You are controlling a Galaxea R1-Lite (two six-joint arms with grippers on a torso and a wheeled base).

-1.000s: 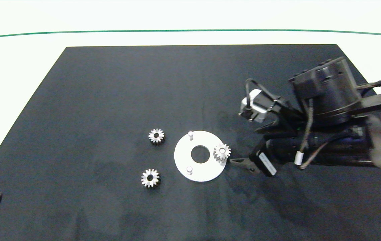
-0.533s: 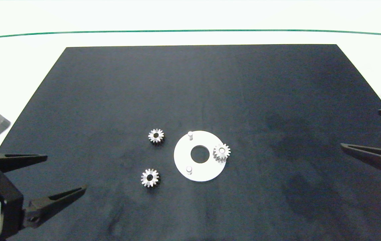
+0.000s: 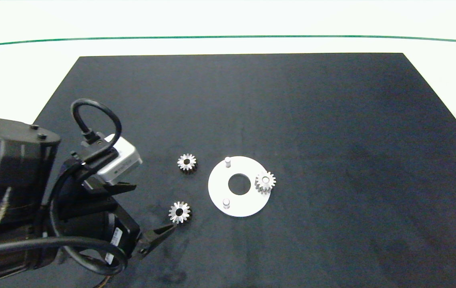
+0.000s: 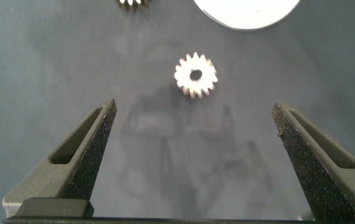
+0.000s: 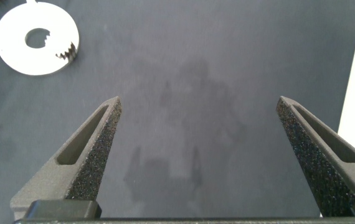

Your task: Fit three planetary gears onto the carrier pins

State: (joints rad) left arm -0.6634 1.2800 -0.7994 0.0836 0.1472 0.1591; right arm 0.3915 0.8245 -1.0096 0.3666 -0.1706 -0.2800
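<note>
My left hand (image 4: 193,118) hangs wide open before the nearest loose gear (image 4: 195,75), lined up to straddle it.

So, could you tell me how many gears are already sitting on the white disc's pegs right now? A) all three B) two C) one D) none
C: only one gear sits on a peg of the white disc, while the other two gears lie on the dark mat beside it.
</note>
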